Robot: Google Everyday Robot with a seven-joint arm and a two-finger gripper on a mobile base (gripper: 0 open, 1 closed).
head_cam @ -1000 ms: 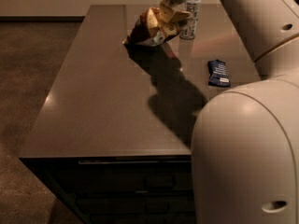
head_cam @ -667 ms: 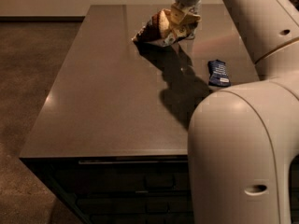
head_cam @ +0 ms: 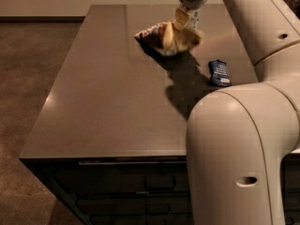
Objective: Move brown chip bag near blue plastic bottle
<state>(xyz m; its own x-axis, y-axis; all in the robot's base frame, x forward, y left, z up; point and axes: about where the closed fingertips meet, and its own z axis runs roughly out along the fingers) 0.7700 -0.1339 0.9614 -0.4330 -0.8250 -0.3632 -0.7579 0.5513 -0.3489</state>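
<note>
Gripper (head_cam: 183, 25) jaws opening at top edge of the brown chip bag (head_cam: 161, 37), coming down from above, just left of the blue plastic bottle (head_cam: 195, 19) and partly in front of it. Bag is tilted below the jaws: its cream-yellow part is right against the bottle's lower half as seen from the camera, its brown end points away to the bottle's left. Can't tell if bag and bottle actually touch, or if the bag's bottom is on the surface. Bottle upright, mostly hidden; only a pale strip of label shows. Bag's dark shadow falls on the table (head_cam: 108, 88) on the camera side of the bottle. Small dark blue striped packet (head_cam: 219, 72) lies flat nearer the camera than the bottle and a bit to its right, apart from both. White robot arm (head_cam: 243, 144) fills the foreground right, well this side of the bottle, rising up to the wrist over it.
</note>
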